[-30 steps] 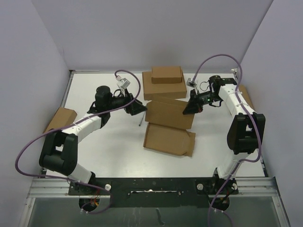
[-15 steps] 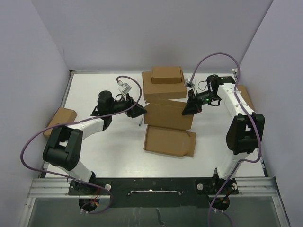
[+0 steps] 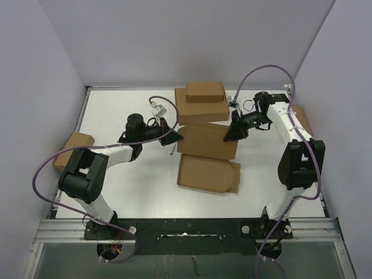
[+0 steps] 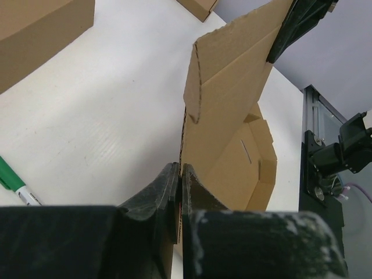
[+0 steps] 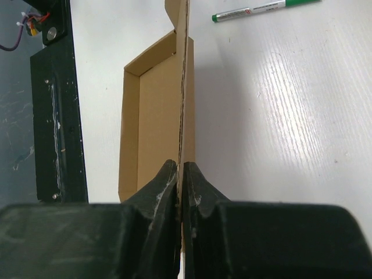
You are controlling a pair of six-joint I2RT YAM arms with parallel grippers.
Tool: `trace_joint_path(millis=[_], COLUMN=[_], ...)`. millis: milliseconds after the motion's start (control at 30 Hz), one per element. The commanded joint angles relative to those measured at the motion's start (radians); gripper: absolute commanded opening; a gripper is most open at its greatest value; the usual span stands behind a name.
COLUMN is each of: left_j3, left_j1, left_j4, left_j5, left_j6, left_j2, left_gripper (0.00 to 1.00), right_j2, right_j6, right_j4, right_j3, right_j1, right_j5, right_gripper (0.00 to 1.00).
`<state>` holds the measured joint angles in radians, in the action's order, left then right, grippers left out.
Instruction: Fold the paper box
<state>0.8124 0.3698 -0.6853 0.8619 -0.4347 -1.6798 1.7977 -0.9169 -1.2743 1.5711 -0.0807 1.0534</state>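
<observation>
The white bench (image 3: 131,192) carries a wide brown cardboard box (image 3: 200,111) at its far middle, with a smaller brown cardboard box (image 3: 204,91) stacked on top. A green-and-white marker pen (image 5: 264,10) lies on the bench left of centre. At the left edge sits a small tan cardboard box (image 3: 74,148) — at the right edge, a partly hidden brown box (image 3: 303,120).

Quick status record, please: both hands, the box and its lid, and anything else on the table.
left hand: shut on the left end of the lid
right hand: shut on the right end of the lid
box: tray lies open on the table, on the near side
lid: raised from the tray, pinched at both ends
marker: green, lying on the table left of the box, untouched
stacked boxes: two, behind the box
</observation>
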Motion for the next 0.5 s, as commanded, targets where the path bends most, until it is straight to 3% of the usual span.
trace_joint_path(millis=[0, 133, 467], left_j3=[0.018, -0.023, -0.18], left_j1=[0.006, 0.006, 0.051], left_j4=[-0.07, -0.093, -0.205], left_j5=[-0.037, -0.083, -0.207], left_j6=[0.007, 0.008, -0.011], left_j2=[0.011, 0.053, 0.133], left_gripper=[0.0, 0.0, 0.0], right_j2=[-0.006, -0.017, -0.111], right_j6=[-0.002, 0.04, 0.118], right_j4=[0.003, 0.03, 0.12], right_j3=[0.03, 0.024, -0.071], right_j1=[-0.01, -0.007, 0.066], right_j5=[0.024, 0.02, 0.07], right_gripper=[0.01, 0.06, 0.51])
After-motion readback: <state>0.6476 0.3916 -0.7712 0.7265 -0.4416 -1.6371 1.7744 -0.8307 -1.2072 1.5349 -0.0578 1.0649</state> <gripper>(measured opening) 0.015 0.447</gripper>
